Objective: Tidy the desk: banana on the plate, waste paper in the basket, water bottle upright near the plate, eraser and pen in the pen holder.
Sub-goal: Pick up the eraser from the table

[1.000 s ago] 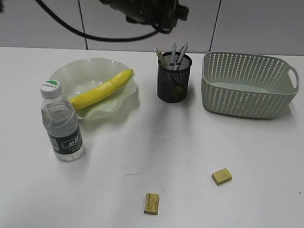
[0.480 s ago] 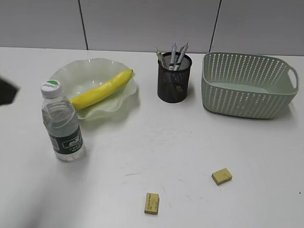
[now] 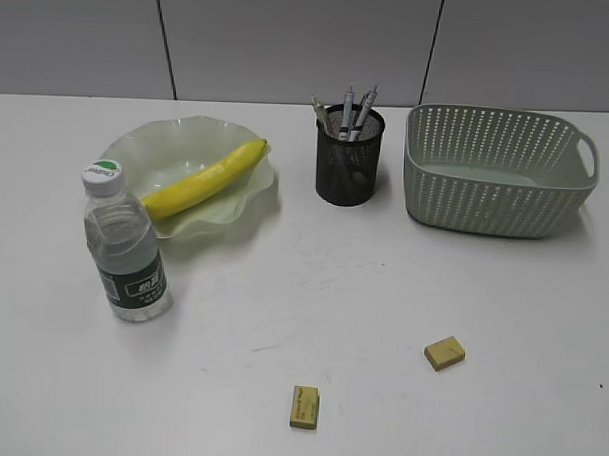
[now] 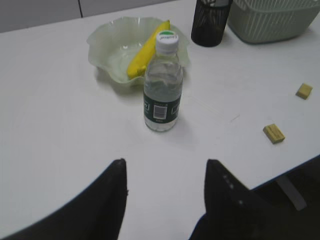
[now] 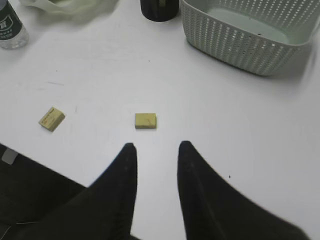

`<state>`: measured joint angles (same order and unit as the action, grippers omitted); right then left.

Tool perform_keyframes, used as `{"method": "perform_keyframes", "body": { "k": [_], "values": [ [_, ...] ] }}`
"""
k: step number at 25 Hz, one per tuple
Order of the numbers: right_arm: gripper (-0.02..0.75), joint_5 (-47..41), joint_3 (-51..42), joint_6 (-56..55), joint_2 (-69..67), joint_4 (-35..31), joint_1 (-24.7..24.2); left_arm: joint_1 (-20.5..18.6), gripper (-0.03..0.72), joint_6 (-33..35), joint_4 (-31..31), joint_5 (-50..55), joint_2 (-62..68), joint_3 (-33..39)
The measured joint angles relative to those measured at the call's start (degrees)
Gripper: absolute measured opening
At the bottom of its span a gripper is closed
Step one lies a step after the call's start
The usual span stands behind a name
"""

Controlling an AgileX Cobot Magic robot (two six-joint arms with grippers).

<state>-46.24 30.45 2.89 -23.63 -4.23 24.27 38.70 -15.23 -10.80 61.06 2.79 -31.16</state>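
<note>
A yellow banana (image 3: 204,176) lies on the pale green plate (image 3: 137,142). A water bottle (image 3: 124,244) stands upright in front of the plate. Pens (image 3: 347,111) stand in the black mesh pen holder (image 3: 348,169). Two yellow erasers lie on the table, one at the front centre (image 3: 304,407) and one to its right (image 3: 444,352). No arm shows in the exterior view. My left gripper (image 4: 165,162) is open and empty, well in front of the bottle (image 4: 162,85). My right gripper (image 5: 156,146) is open and empty, well short of an eraser (image 5: 145,120). No waste paper shows.
A pale green slatted basket (image 3: 502,170) stands at the back right; nothing shows inside it. The table's front edge shows in both wrist views, with dark floor beyond. The other eraser (image 5: 51,118) lies near that edge.
The left arm, which reached over the pen holder a second ago, has pulled back to the left and left the exterior view. The objects have not moved.
</note>
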Motion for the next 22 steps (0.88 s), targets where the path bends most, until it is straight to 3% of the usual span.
{"method": "perform_keyframes", "body": {
  "k": [3,6,9,12,16,22],
  "values": [
    [0.265,8.13,0.22,0.53,-12.03,-1.42,0.00,0.00,0.379,0.24,0.26,0.00,-3.01,0.07],
    [0.376,14.72,0.63,0.69,-26.86,-2.67,0.00,0.00,0.374,0.31,0.39,0.00,-3.11,0.18],
    [0.498,16.71,2.33,0.69,-40.51,-3.51,0.00,0.00,0.365,0.37,0.44,0.00,-3.15,0.24],
    [0.532,16.82,6.20,0.75,-53.98,-4.55,0.07,-1.33,0.361,0.37,2.10,0.00,-3.15,0.24],
    [0.531,16.88,11.46,0.75,-67.64,-4.89,0.41,-6.57,0.342,0.37,2.39,0.00,-3.15,0.24],
    [0.531,16.93,17.52,0.75,-78.93,-5.04,2.87,-17.70,0.321,0.37,2.59,0.00,-3.15,0.24]
  ]
}}
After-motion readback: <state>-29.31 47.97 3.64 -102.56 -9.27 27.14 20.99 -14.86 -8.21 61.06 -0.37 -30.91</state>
